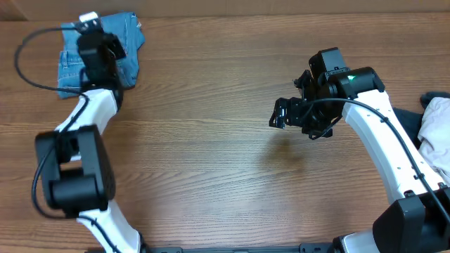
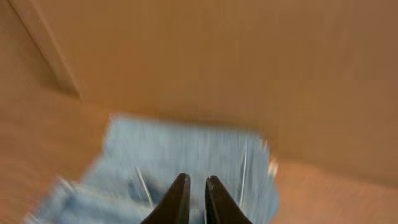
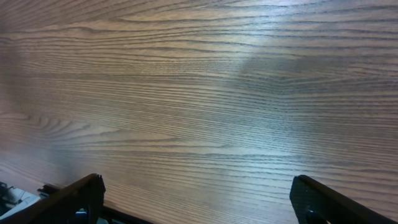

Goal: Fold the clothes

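Observation:
The light blue denim jeans [image 1: 70, 67] lie folded into a small bundle at the far left corner of the table. In the left wrist view they show blurred [image 2: 186, 155], with stitching lines visible. My left gripper [image 1: 90, 28] [image 2: 194, 182] is over the bundle near its far edge, its fingers almost together with nothing visibly between them. My right gripper [image 1: 281, 116] [image 3: 196, 186] is wide open and empty above bare wood, right of the table's centre and far from the jeans.
The wooden table [image 1: 211, 154] spreads between the two arms. A pile of white cloth [image 1: 437, 133] and some dark cloth [image 1: 404, 116] lie at the right edge. The table's far edge runs just behind the jeans.

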